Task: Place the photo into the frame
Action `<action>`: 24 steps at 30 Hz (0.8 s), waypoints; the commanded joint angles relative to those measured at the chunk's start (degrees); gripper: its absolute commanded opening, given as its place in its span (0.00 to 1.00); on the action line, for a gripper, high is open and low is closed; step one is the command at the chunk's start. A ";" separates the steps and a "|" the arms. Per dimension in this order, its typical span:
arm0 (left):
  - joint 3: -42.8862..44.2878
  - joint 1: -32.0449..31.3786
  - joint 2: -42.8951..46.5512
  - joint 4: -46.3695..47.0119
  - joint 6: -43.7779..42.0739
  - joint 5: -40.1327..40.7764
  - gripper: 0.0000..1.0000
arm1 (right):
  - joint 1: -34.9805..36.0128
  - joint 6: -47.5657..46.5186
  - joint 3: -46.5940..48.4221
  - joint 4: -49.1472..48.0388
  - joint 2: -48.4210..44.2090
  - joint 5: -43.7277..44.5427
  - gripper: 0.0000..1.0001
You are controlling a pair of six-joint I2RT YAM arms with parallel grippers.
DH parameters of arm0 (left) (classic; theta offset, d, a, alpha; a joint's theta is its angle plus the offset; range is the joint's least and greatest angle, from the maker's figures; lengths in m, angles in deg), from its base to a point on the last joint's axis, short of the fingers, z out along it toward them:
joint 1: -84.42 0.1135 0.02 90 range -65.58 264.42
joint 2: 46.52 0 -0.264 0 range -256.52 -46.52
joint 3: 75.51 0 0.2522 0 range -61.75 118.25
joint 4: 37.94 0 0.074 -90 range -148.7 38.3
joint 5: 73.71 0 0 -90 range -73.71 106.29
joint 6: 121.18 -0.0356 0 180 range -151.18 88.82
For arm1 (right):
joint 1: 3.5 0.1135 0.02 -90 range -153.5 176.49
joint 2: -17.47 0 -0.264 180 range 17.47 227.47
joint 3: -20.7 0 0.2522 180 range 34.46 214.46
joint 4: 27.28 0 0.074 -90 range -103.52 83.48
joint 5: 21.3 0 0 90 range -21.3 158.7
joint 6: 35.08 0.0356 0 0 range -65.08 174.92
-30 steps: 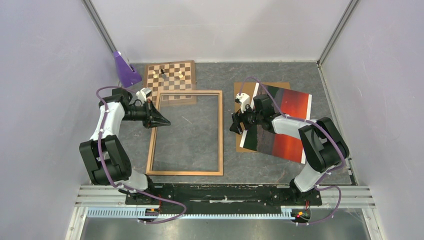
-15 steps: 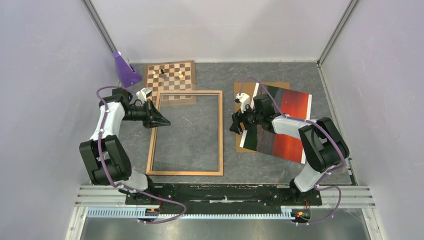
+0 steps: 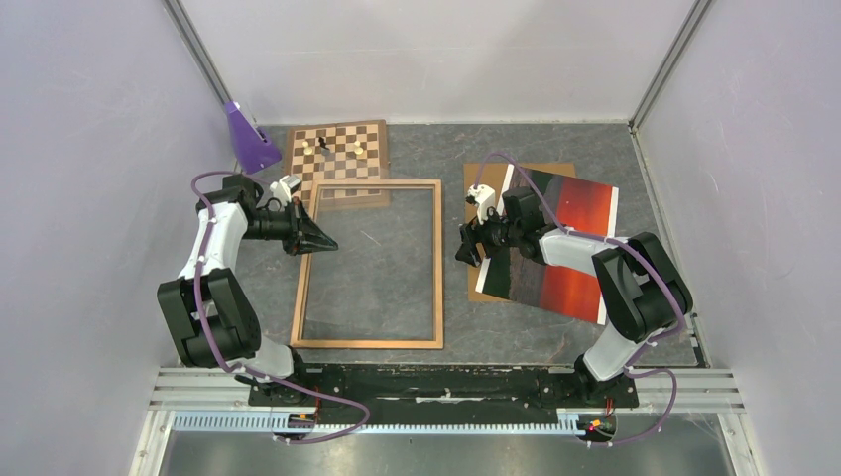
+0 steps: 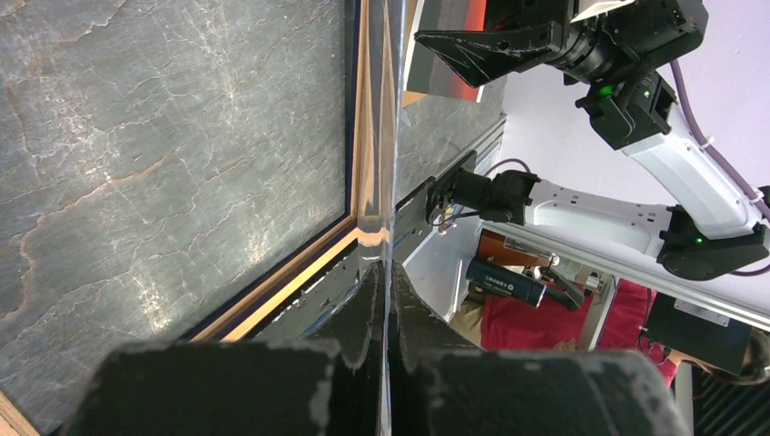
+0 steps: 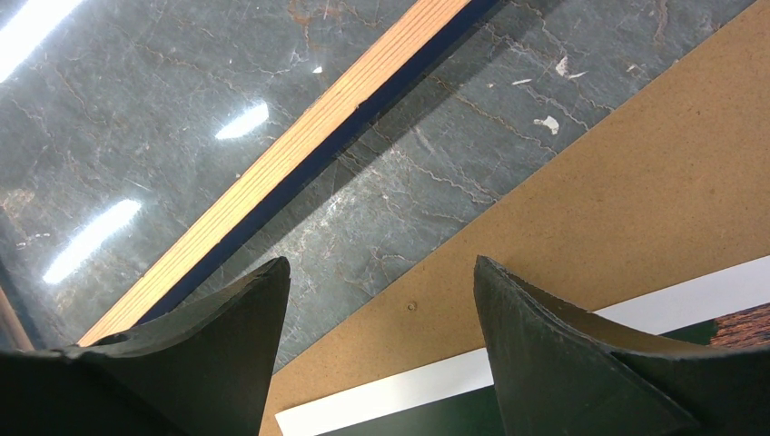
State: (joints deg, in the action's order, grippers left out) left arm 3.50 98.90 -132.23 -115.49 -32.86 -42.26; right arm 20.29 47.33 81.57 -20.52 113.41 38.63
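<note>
The frame (image 3: 437, 258) lies flat mid-table with its light wood side up; its rail also shows in the left wrist view (image 4: 363, 136) and the right wrist view (image 5: 300, 145). My left gripper (image 3: 327, 243) sits over the frame's left rail, shut on the edge of a thin clear pane (image 4: 390, 136) seen edge-on between the jaws (image 4: 386, 272). The photo (image 3: 575, 213), sunset side up, lies on a brown backing board (image 3: 486, 174) to the right. My right gripper (image 3: 464, 253) is open and empty, just above the board's left edge (image 5: 590, 200) and the photo's white strip (image 5: 409, 386).
A chessboard (image 3: 337, 149) with a few pieces lies behind the frame, its near edge under the frame's top rail. A purple wedge-shaped object (image 3: 248, 139) stands at the back left. Pale walls close in the table on three sides.
</note>
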 commanded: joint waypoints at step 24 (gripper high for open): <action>-0.75 -0.69 1.42 -0.28 -1.44 -2.07 0.02 | 2.93 7.51 10.34 -2.86 8.87 -2.78 0.75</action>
State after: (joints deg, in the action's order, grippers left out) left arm 2.82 98.71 -131.95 -115.43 -32.83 -42.34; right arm 22.71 52.51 89.22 -20.56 120.80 38.02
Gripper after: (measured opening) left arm 0.033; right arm 0.760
